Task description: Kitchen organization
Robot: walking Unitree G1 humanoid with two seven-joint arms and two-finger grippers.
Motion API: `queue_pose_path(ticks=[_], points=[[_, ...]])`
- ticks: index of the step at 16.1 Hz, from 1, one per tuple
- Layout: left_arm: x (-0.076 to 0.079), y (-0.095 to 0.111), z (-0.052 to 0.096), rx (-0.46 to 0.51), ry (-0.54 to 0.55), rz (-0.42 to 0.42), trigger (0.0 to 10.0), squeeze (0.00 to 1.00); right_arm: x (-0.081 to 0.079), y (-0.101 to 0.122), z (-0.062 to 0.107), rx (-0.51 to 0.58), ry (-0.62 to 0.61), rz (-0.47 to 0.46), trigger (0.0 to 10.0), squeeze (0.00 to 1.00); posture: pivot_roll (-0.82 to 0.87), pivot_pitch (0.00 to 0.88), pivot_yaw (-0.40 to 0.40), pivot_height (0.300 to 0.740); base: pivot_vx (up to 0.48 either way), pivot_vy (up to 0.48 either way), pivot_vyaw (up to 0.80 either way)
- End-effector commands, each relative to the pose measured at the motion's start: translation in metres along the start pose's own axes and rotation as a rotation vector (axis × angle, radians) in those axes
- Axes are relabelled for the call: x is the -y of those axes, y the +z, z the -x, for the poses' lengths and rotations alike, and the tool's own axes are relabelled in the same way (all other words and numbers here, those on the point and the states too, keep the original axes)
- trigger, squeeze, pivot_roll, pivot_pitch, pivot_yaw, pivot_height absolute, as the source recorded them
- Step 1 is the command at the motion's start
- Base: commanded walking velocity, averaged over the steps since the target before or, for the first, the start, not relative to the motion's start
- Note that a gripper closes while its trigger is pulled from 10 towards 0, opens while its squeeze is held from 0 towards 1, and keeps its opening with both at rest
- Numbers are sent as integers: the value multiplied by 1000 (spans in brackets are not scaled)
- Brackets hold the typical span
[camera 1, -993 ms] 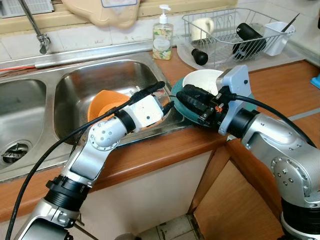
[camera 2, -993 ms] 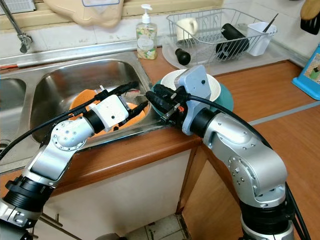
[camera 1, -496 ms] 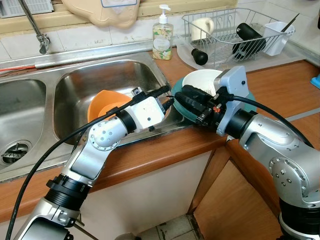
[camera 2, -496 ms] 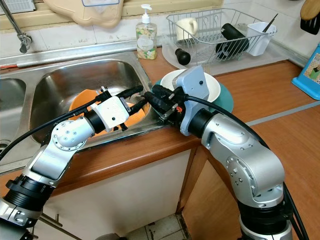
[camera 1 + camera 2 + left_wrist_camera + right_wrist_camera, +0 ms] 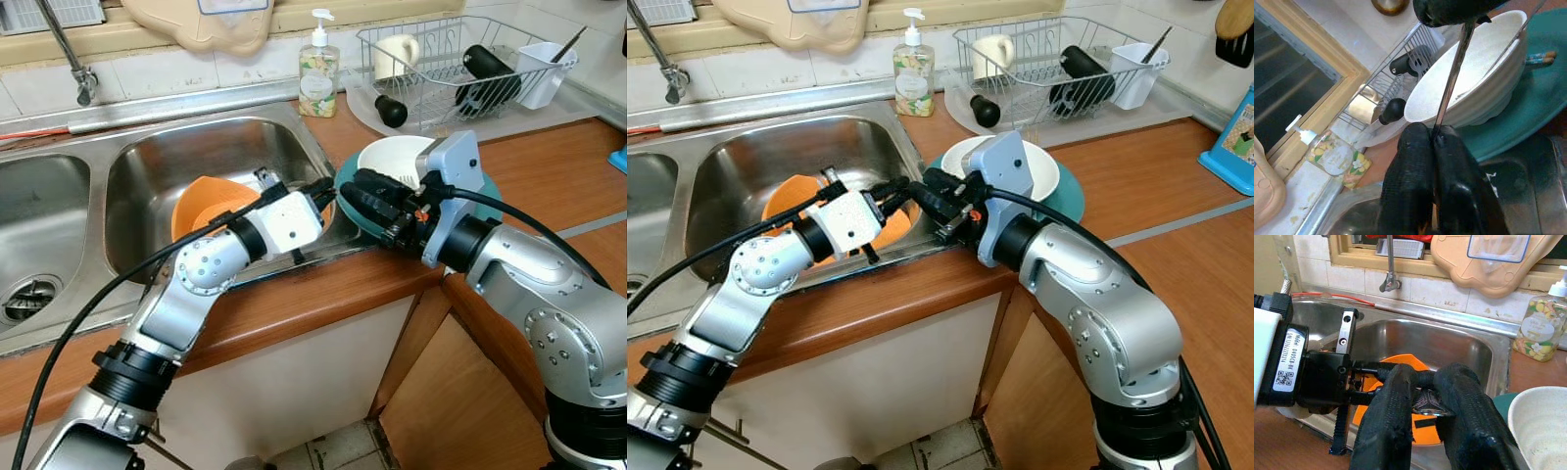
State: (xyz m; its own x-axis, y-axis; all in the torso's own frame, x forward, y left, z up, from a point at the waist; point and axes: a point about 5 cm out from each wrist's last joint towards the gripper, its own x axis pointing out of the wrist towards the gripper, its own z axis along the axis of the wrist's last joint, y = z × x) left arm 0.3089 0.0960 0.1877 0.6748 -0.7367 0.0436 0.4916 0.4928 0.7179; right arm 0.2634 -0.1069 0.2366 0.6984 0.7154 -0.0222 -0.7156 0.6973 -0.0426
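Steel sink point(image 5: 211, 157) is the landmark: orange bowl point(image 5: 201, 206) sits inside its right basin, teal plate point(image 5: 1070, 196) with white bowl point(image 5: 1046, 168) on it sits on the wood counter point(image 5: 549, 176) just right of the sink, dish rack point(image 5: 460, 59) and soap bottle point(image 5: 319, 70) behind it. Both grippers meet over the sink's right rim. Left wrist view shows the left gripper point(image 5: 1434, 139) with fingers pressed together, pinching a thin metal utensil point(image 5: 1452, 83) that runs up beside the white bowl. Right wrist view shows the right gripper point(image 5: 1426, 396) fingers closed around the utensil's flat metal end, above the orange bowl, faucet point(image 5: 1388, 264) behind. Head views blur that shared utensil; blue box point(image 5: 1234, 137) at the far right.
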Motion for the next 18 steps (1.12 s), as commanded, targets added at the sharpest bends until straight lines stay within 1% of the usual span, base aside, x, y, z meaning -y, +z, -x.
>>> queue_pose_path(ticks=[1, 2, 3, 4, 5, 6, 8, 9, 10, 13, 14, 15, 17, 18], points=[[-4, 0, -1, -5, -1, -17, 0, 0, -5, 2, -1, 3, 22, 5, 745, 0, -76, 0, 47, 740, 0, 0, 0], [-4, -1, -1, -11, 3, -21, 0, 0, -6, 2, -1, 2, 27, 5, 1176, 0, -76, 0, 47, 740, 0, 0, 0], [-5, -2, 0, -14, 7, -24, 0, 0, -7, 2, -2, 2, 33, 4, 2784, 0, -76, 0, 47, 740, 0, 0, 0], [-7, -2, 0, -19, 12, -27, 0, 0, -7, 2, -2, 1, 34, -2, 10000, 0, -76, 0, 47, 740, 0, 0, 0], [-9, -3, 1, -24, 17, -32, 0, 0, -6, 1, -3, -2, 27, -2, 10000, 0, -74, 0, 45, 740, 0, 0, 0], [-10, -4, 2, -28, 21, -36, 0, 0, -6, 1, -4, -3, 24, -5, 10000, 1000, -72, 0, 45, 740, 0, 0, 0], [-13, -7, 4, -42, 28, -42, 0, 0, -6, 0, -4, -4, 32, -13, 10000, 1000, -72, 0, 47, 740, 0, 0, 0], [-14, -10, 6, -54, 32, -40, 0, 0, -6, 0, -4, -7, 26, -2, 10000, 1000, -73, 0, 48, 740, 0, 0, 0], [-19, -19, 13, -103, 36, -44, 0, 0, -6, 0, -3, -21, 25, 19, 10000, 0, -74, 0, 48, 740, 0, 0, 0], [-33, -43, 27, -232, 35, -53, 0, 0, -9, -6, -1, -68, 54, 53, 10000, 0, -77, 0, 47, 740, 0, 0, 0], [-41, -58, 35, -330, 6, -63, 0, 0, -13, -8, 0, -92, 83, 73, 10000, 0, -78, 0, 44, 740, 0, 0, 0], [-42, -66, 39, -377, -24, -59, 0, 0, -15, -10, 0, -101, 98, 81, 10000, 0, -78, 0, 43, 740, 0, 0, 0], [-46, -86, 48, -509, -75, -37, 0, 0, -19, -12, -1, -121, 130, 87, 10000, 0, -77, 0, 41, 740, 0, 0, 0], [-47, -94, 51, -571, -96, -15, 353, 0, -21, -14, -1, -133, 146, 92, 10000, 0, -77, 0, 41, 740, 0, 0, 0]])
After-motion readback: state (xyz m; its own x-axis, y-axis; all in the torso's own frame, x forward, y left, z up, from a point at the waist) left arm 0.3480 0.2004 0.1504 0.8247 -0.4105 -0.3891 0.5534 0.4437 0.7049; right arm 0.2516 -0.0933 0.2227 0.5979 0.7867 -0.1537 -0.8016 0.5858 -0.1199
